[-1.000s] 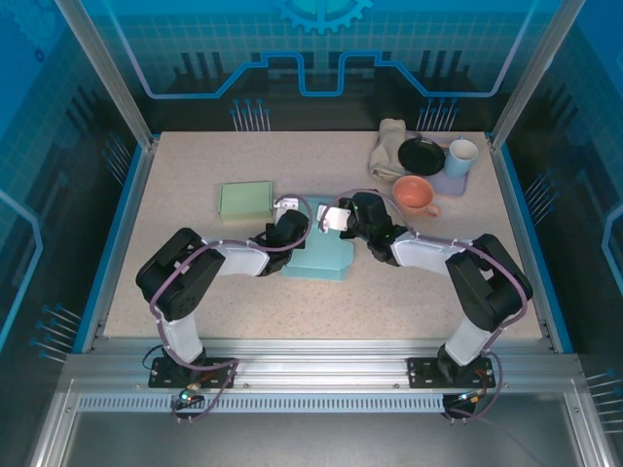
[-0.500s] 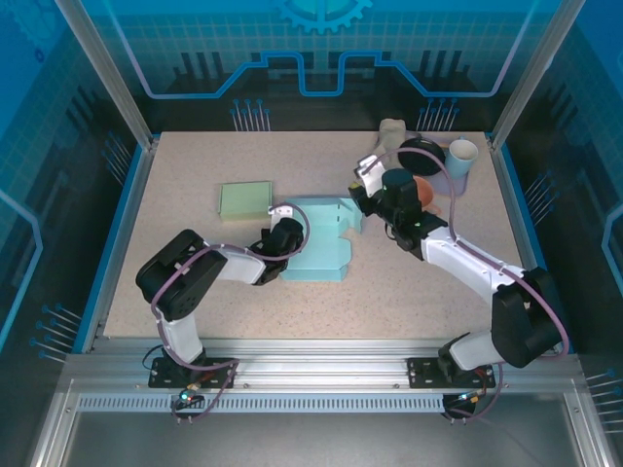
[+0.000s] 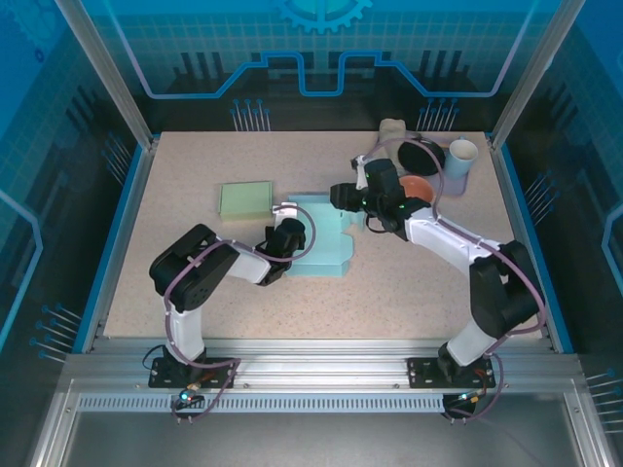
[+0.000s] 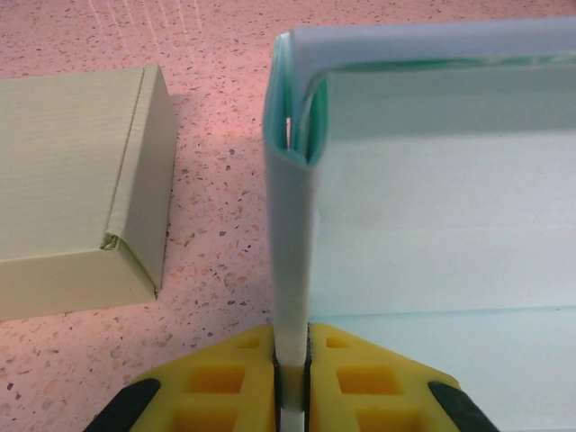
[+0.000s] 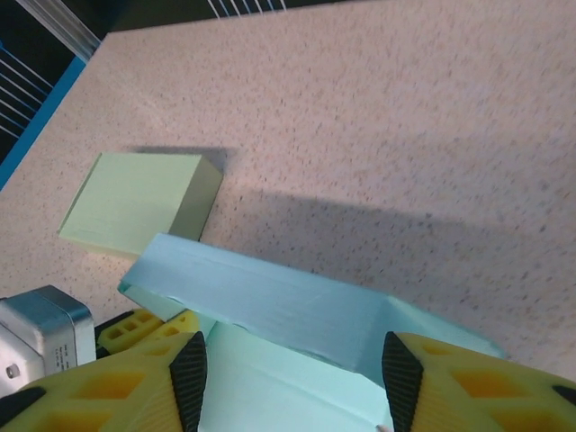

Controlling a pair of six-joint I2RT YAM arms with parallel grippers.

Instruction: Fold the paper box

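Seen from above, the pale blue paper box (image 3: 326, 243) lies partly folded near the middle of the table (image 3: 195, 165). It is just right of a flat green box (image 3: 245, 199). The left hand (image 3: 289, 236) is at the paper box's left edge. The right hand (image 3: 343, 195) hovers over its far right corner, near an orange bowl (image 3: 421, 186).

In the left wrist view, the yellow fingers (image 4: 234, 378) are clamped on an upright wall of the paper box. The green box lies apart to the left.

In the right wrist view, that hand's fingers (image 5: 184, 369) stand well apart above the box's raised wall and grip nothing.
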